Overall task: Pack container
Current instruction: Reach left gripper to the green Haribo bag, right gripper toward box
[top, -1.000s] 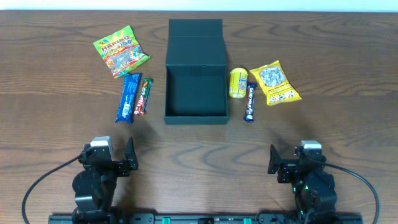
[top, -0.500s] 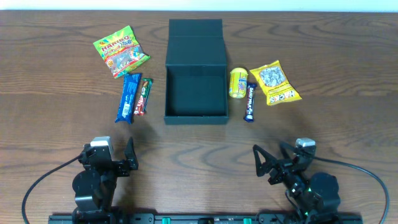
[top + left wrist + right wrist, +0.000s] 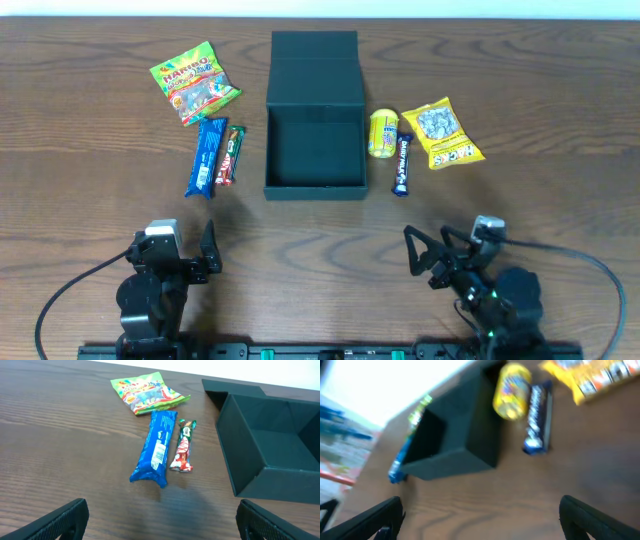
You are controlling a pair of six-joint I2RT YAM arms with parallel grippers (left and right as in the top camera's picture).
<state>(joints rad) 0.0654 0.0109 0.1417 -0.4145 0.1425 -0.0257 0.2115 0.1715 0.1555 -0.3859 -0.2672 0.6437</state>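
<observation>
The container (image 3: 315,150) sits open on the desk (image 3: 80,200), well ahead of both tools and between them. It looks empty, so I think no snack is packed yet. The left tool (image 3: 162,522) is spread wide and holds nothing. The right tool (image 3: 428,250) is spread wide too, with nothing in it, and it points a bit toward the box.

I think the job now is to fetch the first snack. The dark blue bar (image 3: 403,163) is the nearest one ahead of the right tool. To do this well, the tool should come down with one finger on each long side of the bar and squeeze it in the middle. It should keep off the yellow round pack (image 3: 384,133) just beside the bar. Then it should lift high enough to clear the box wall.

The top view shows all six snacks at once. The left wrist view shows only three of the snacks, the blue pack (image 3: 156,447), the red and green bar (image 3: 184,452) and the gummy bag (image 3: 147,392), all ahead of the left tool, but up close and sharp. The right wrist view is blurry, yet it shows the side of the box from low down.
</observation>
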